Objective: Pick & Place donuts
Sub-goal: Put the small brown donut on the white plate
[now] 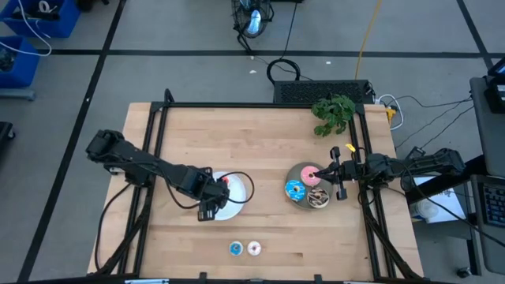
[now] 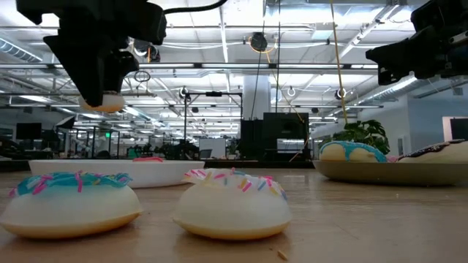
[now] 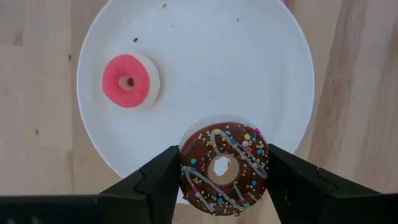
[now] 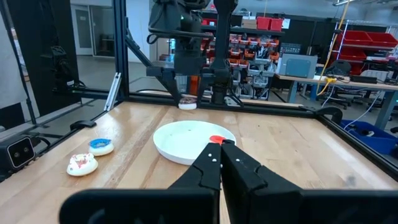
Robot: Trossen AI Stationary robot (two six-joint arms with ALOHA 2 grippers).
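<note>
- The tabletop (image 1: 260, 142) is pale wooden butcher block, bordered by a black metal frame (image 1: 260, 105).
- The floor (image 1: 181, 31) is grey, crossed by dark lines.
- Blue bins (image 1: 20, 47) sit at the room's far corner in the high view.
- A leafy green plant (image 1: 333, 114) stands at the tabletop's far edge, beside a black box (image 1: 322, 91).
- A yellow cable (image 1: 367, 35) runs over the floor.
- Long ceiling lights (image 2: 219, 44) line the open hall.
- Red storage bins (image 4: 364, 46) fill shelves, near workbenches (image 4: 348, 84).
</note>
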